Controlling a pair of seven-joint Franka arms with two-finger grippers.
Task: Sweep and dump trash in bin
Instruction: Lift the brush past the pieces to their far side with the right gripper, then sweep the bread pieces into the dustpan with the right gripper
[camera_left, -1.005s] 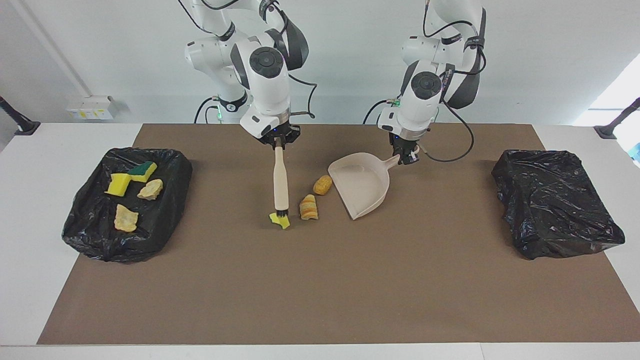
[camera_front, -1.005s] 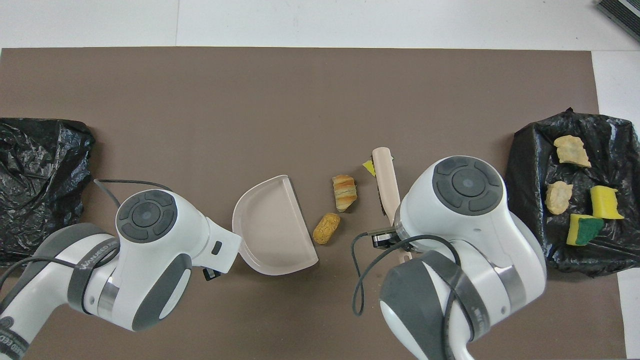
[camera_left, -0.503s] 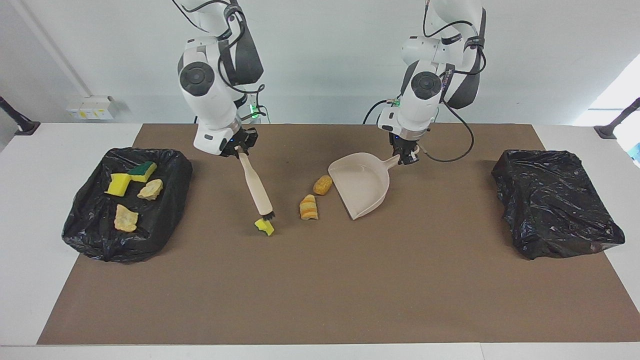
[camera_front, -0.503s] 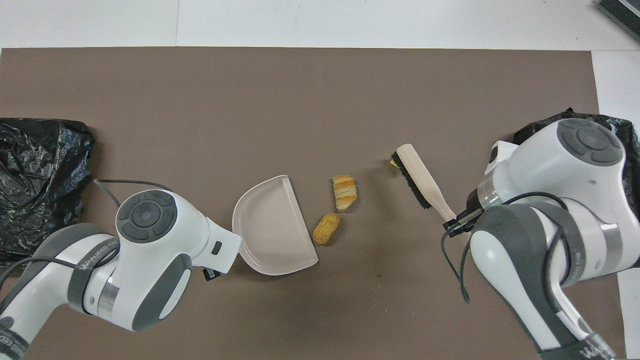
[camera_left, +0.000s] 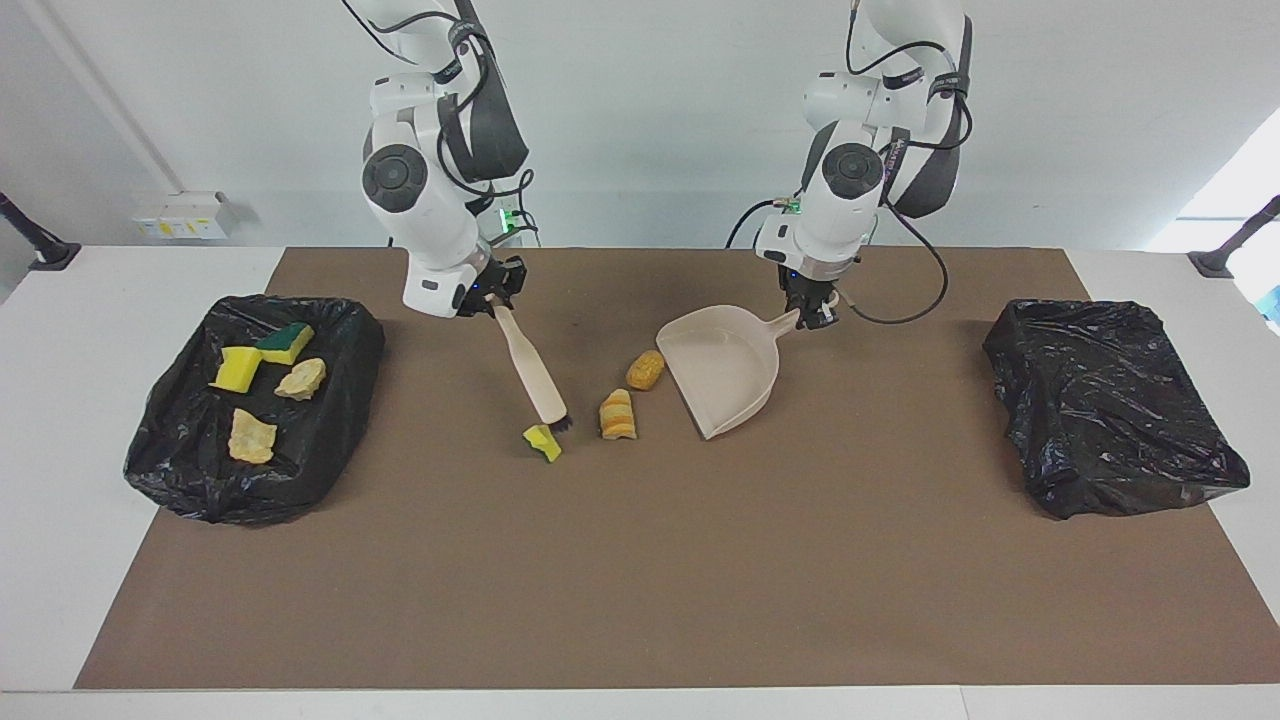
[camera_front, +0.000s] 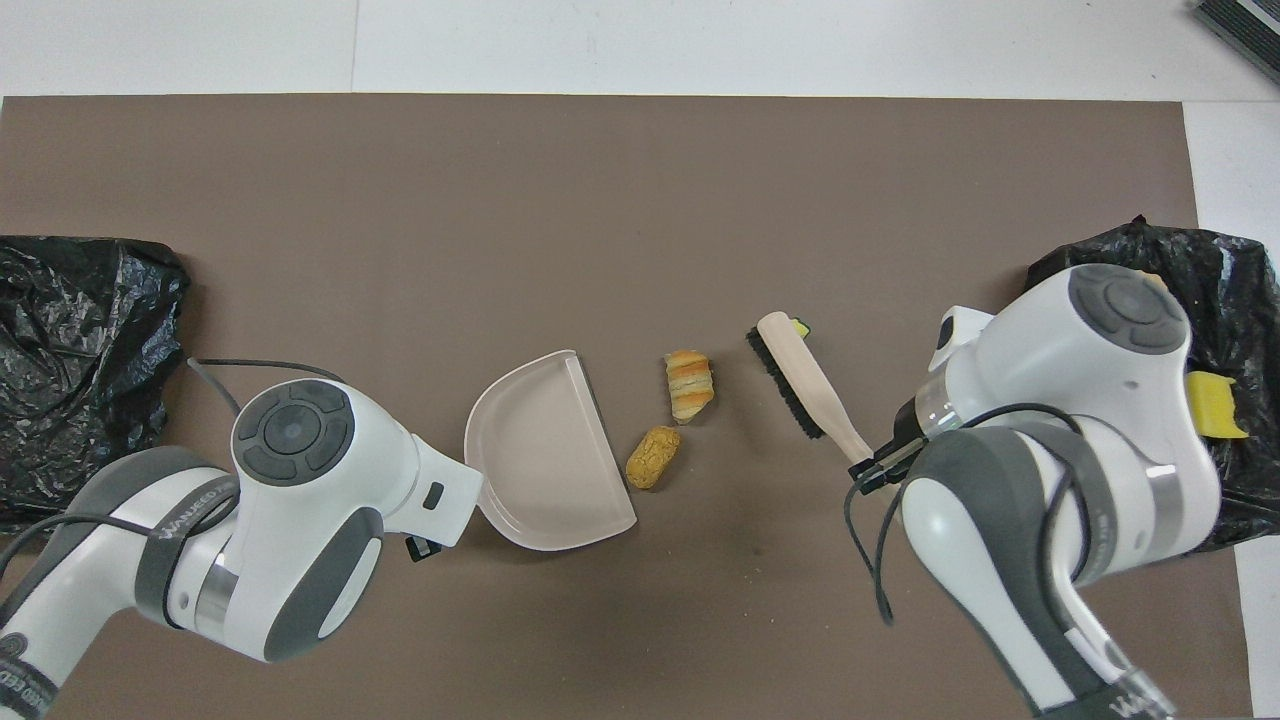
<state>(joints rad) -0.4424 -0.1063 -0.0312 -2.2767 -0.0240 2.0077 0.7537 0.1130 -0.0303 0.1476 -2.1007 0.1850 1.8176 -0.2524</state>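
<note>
**Brush against a sponge scrap, dustpan held beside two lumps**

Loose trash lies mid-mat: a small yellow sponge piece (camera_left: 543, 441), a striped bread-like lump (camera_left: 617, 414) beside it, and a tan lump (camera_left: 645, 369) a little nearer to the robots, just at the open edge of the beige dustpan (camera_left: 722, 365). The brush (camera_left: 535, 372) slants down with its dark bristles touching the sponge piece, on that piece's dustpan side. The right gripper (camera_left: 492, 298) is clamped on the top of the brush handle. The left gripper (camera_left: 812, 312) is closed on the dustpan's handle, the pan resting on the brown mat (camera_left: 640, 560). More trash, sponge pieces and pale lumps, sits in the black-lined bin (camera_left: 190, 470) at the right arm's end. A second black-bagged bin (camera_left: 1110, 410) stands at the left arm's end.
</note>
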